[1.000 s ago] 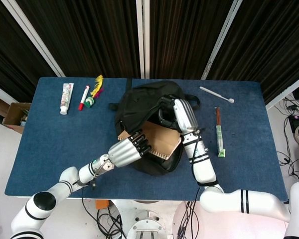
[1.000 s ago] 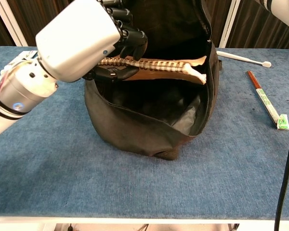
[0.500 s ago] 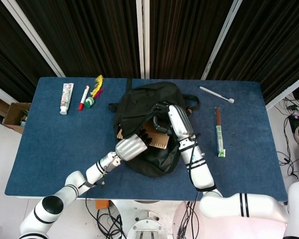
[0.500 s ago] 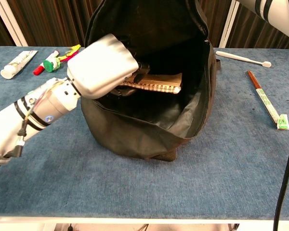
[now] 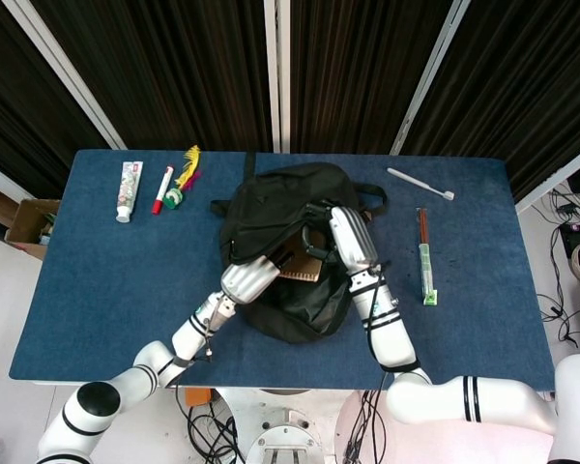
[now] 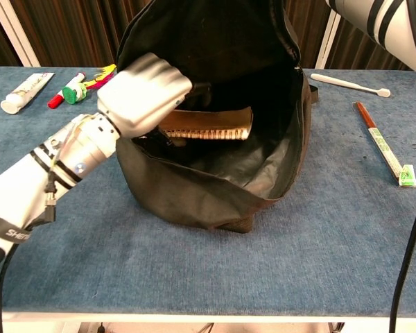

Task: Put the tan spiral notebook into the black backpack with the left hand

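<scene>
Both hands at the black fabric backpack (image 6: 215,187): we see left hand (image 6: 142,94) letting go of the tan spiral-bound notebook (image 6: 206,125) inside its opening; right hand (image 5: 340,227) is at its rim, finger state we cannot tell.

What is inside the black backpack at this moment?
Inside the black backpack, the tan spiral notebook lies flat, its wire spine facing the opening. The left hand reaches in and lets go of its left end. The backpack's dark bottom under the notebook is in shadow, so anything there cannot be seen.
</scene>
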You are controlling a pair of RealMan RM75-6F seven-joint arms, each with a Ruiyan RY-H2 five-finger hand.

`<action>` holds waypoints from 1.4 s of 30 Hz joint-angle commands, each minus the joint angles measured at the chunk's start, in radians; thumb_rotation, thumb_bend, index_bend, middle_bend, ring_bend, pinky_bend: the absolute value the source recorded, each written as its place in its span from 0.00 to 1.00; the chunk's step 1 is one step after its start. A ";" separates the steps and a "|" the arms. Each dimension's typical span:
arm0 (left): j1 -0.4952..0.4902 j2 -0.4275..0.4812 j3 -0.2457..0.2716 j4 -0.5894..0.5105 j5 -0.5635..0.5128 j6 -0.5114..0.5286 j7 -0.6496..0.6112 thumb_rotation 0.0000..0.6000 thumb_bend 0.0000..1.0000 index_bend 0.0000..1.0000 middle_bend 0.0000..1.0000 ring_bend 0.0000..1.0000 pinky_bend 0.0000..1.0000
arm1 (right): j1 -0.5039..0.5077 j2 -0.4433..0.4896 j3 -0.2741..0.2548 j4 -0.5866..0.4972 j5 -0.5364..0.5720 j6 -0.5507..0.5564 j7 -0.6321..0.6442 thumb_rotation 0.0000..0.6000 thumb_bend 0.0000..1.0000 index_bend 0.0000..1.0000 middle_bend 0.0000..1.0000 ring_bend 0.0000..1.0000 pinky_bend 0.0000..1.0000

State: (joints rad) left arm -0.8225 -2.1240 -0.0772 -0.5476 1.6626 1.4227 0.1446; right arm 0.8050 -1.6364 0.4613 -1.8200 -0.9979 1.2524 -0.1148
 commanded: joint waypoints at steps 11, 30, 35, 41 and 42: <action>0.241 0.365 0.060 -0.526 -0.008 0.228 -0.089 1.00 0.00 0.36 0.45 0.40 0.50 | -0.016 0.008 -0.025 0.081 0.022 -0.049 0.022 1.00 0.65 0.62 0.51 0.37 0.40; 0.471 0.881 0.052 -0.896 -0.287 0.089 -0.164 1.00 0.00 0.38 0.38 0.34 0.33 | -0.251 0.488 -0.425 -0.084 -0.402 -0.113 0.078 1.00 0.21 0.00 0.07 0.00 0.00; 0.544 0.921 0.054 -0.879 -0.308 0.122 -0.212 1.00 0.00 0.38 0.37 0.33 0.31 | -0.413 0.536 -0.446 0.035 -0.499 0.148 0.183 1.00 0.30 0.07 0.21 0.04 0.03; 0.622 0.964 0.095 -0.852 -0.266 0.150 -0.293 1.00 0.00 0.38 0.37 0.31 0.27 | -0.563 0.565 -0.468 0.141 -0.468 0.302 0.204 1.00 0.36 0.15 0.26 0.09 0.13; 0.637 0.972 0.102 -0.857 -0.256 0.159 -0.299 1.00 0.00 0.38 0.37 0.31 0.27 | -0.586 0.572 -0.480 0.155 -0.474 0.315 0.227 1.00 0.36 0.15 0.26 0.09 0.13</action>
State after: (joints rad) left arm -0.2034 -1.1660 0.0117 -1.4052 1.3922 1.5696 -0.1419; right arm 0.2768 -1.0927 0.0083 -1.7133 -1.4558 1.5210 0.0654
